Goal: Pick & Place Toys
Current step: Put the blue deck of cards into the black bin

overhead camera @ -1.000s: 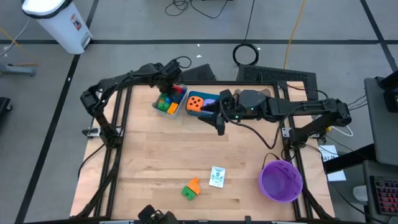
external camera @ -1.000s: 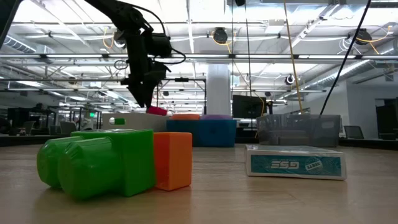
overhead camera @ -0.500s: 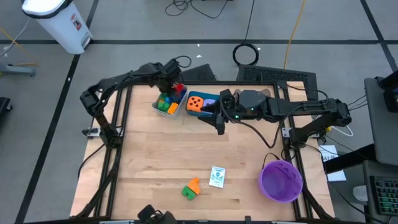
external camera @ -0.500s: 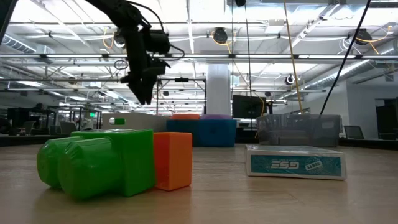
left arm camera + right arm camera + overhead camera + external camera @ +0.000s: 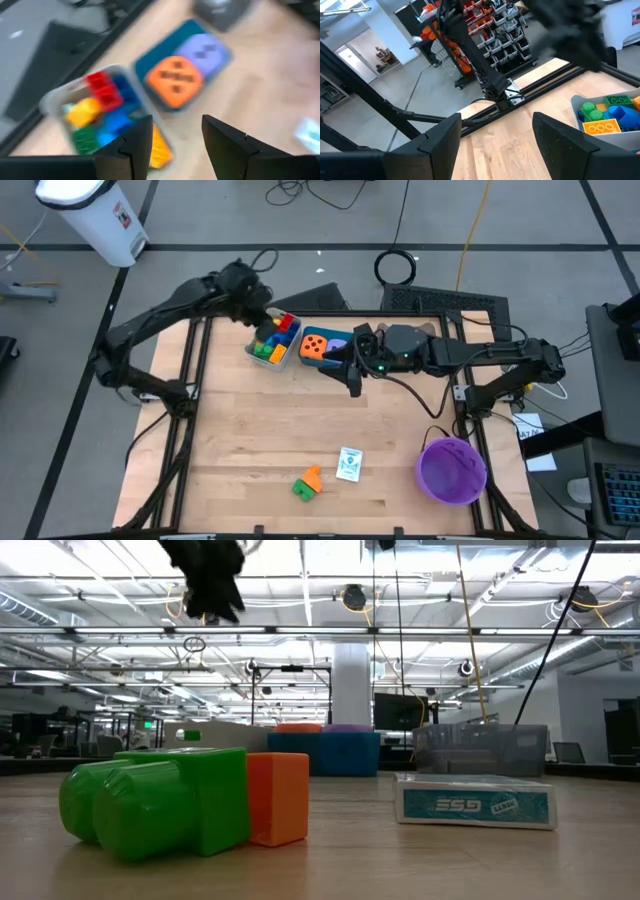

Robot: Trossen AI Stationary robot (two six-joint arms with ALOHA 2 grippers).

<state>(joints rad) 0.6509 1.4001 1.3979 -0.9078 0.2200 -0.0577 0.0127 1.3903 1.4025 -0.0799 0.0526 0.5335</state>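
the left gripper (image 5: 172, 142) hangs with its two dark fingers spread and nothing between them, high over the far left of the table above the grey box-like tray (image 5: 270, 340) of small plastic bricks (image 5: 107, 117). a second ago it sat low over that tray; now it has risen and swung outward toward the table's far left corner, climbing to the top of the low view (image 5: 205, 580). that reads as a drop just finished: the red brick (image 5: 102, 90) lies with the blue, yellow and green ones in the tray, and the arm looks free for another pick.

the right gripper (image 5: 495, 140), fingers also parted and empty, has not moved, held high just beside the teal tray (image 5: 150, 62) that holds the orange dotted die (image 5: 314, 346) and purple die (image 5: 200, 50).

unchanged near the front edge: the green-and-orange brick pair (image 5: 307, 482) and the flat white picture card pack (image 5: 349, 464), both unsorted, with the round purple bowl (image 5: 452, 470) well off to the right.
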